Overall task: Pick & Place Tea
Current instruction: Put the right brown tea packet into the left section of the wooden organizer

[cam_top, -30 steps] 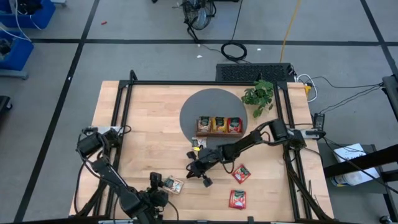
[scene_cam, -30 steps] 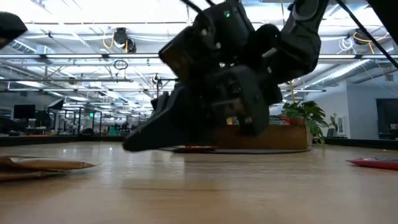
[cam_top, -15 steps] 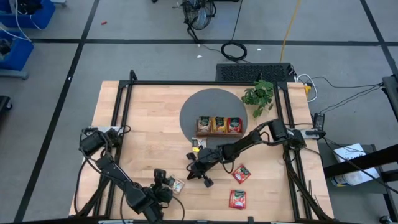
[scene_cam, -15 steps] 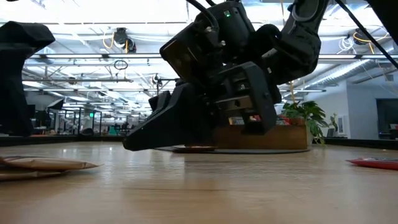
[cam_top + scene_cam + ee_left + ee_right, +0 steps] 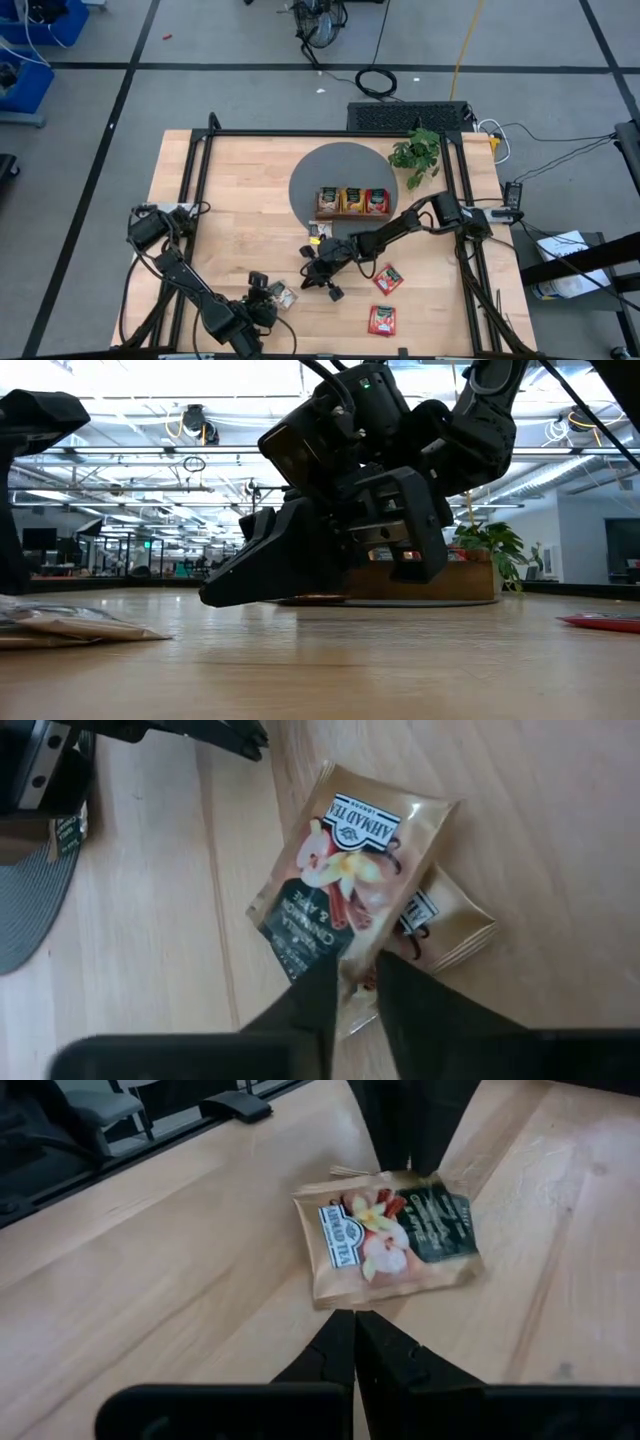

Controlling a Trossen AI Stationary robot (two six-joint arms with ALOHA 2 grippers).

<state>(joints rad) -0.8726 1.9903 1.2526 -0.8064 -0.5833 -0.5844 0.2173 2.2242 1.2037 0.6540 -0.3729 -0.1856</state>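
Tabletop near the front edge: my left gripper [image 5: 350,982] has its jaws pinched on the edge of a beige cinnamon tea sachet [image 5: 345,880] lying over a second sachet [image 5: 445,925], probably to peel off only the top one. My right gripper [image 5: 355,1342] waits near the wooden tray [image 5: 352,203], jaws closed and empty.

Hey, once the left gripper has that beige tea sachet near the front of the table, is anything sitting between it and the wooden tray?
Yes. The right gripper hovers low over the table, between the beige sachet at the left gripper and the wooden tray on the round grey mat.
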